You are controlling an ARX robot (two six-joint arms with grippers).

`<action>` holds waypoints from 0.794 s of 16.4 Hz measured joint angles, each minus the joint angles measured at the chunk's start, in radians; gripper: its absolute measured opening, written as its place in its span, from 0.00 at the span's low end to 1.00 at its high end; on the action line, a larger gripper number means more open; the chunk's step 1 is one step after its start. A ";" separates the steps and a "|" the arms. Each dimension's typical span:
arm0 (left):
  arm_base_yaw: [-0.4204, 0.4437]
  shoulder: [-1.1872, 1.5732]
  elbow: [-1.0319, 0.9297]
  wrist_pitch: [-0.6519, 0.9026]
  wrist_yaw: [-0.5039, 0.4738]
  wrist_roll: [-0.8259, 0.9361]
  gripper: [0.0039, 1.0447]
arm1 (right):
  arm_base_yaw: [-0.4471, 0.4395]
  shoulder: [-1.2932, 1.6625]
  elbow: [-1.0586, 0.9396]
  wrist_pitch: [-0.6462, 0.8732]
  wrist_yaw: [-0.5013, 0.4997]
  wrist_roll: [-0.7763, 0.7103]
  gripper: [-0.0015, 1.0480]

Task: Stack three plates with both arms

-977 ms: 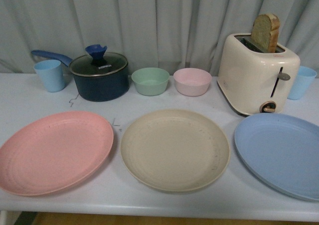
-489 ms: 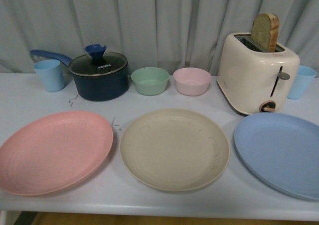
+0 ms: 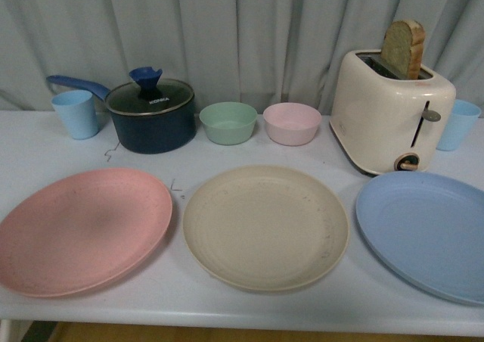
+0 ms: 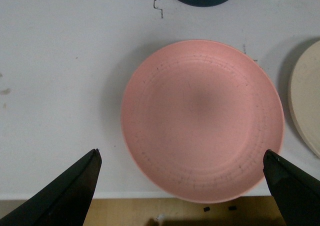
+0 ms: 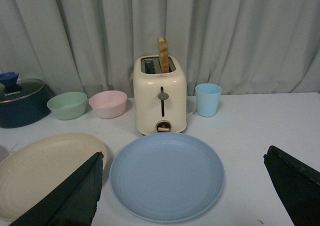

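The left hand [image 4: 181,151] is spread wide with nothing between its two black fingers [image 4: 70,193], and it hangs above the pink plate [image 4: 202,121], looking straight down on it. The right hand [image 5: 183,153] is spread wide as well and grips nothing; its fingers [image 5: 75,196] frame the blue plate [image 5: 166,176] ahead of it. The three plates lie flat in a row along the near edge of the pale surface [image 3: 30,149], each apart from its neighbour: the pink plate on the left, the beige plate [image 3: 265,227] in the middle and the blue plate on the right, none resting on another. Just behind the blue plate stands a cream toaster [image 3: 389,111] with a slice of bread [image 3: 402,48] sticking up from one slot, and a blue cup [image 3: 457,124] stands beside it at the far right. Behind the beige plate sit a green bowl [image 3: 228,122] and a pink bowl [image 3: 292,123], side by side. Farther left stands a dark pot [image 3: 150,119] with a glass lid and a blue handle, and a second blue cup [image 3: 76,113] stands just beside it. A grey curtain [image 3: 242,32] hangs behind the surface.
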 joint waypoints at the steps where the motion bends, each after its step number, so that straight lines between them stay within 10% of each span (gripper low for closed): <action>1: 0.005 0.079 0.050 0.000 0.003 0.012 0.94 | 0.000 0.000 0.000 0.000 0.000 0.000 0.94; 13: 0.101 0.642 0.349 0.022 -0.004 0.082 0.94 | 0.000 0.000 0.000 0.000 0.000 0.000 0.94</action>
